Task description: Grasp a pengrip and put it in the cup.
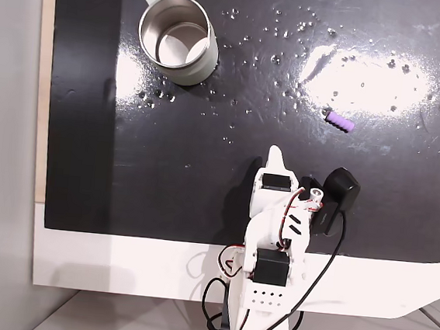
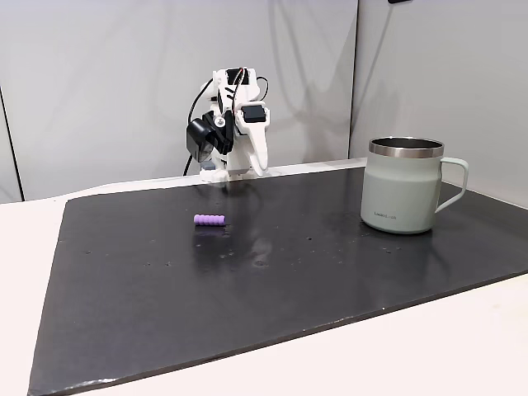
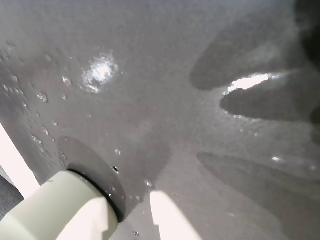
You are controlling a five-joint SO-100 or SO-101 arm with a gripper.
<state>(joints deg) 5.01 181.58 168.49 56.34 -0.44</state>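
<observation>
The purple ribbed pengrip (image 1: pixel 340 121) lies on the black mat, right of centre in the fixed view from above and left of centre in the side fixed view (image 2: pixel 209 221). The pale metal cup (image 1: pixel 176 40) stands upright near the mat's far left corner, nothing showing inside it; from the side it is at the right (image 2: pixel 404 186). My gripper (image 1: pixel 276 152) is out over the near part of the mat, its tip pointing down at the mat (image 2: pixel 257 169). It is slightly open with nothing in it, well short of the pengrip. In the wrist view, a pale rounded body (image 3: pixel 60 207) at the bottom left looks like the cup.
The glossy black mat (image 1: pixel 203 179) has small dimples and bright lamp glare. It lies on a white table (image 1: pixel 117 264), whose edges are close to the mat. The black wrist camera (image 1: pixel 339 189) and cables (image 1: pixel 328 261) hang beside the arm.
</observation>
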